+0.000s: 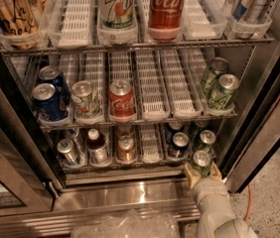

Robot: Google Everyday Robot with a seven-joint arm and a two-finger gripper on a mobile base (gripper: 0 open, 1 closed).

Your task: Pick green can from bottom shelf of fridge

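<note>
**Green can (201,158) gripped at front of fridge's bottom shelf**

The robot's gripper (201,170) stood at the lower right of the open fridge (130,197). Its two pale fingers (190,171) were pressed against either side of the green can, low on its body, and by all appearances clamped on it. The can was at the front end of the far-right lane of the bottom shelf (150,148), at or just past the steel rail (130,168). Whether its base rested on the rack could not be told, since the gripper hid it.

The can stood upright, its long axis vertical, with the silver top and pull tab facing up toward the camera. A side grip low on the wall looked suited to the spot: the shelf above (145,120) left little room to come in from the top, and the lanes, each one can wide, let a can leave only by the front.

A second green can (207,138) stood just behind it in the same lane. A dark blue can (178,142) stood in the next lane to the left, so the fingers had narrow room. The arm (214,212) reached up from below, clear of the door frame (259,133) at right.

By the look of things the grasp was made and drawing the can out was the step left. Holding it upright would guard against snagging the rail.
</note>
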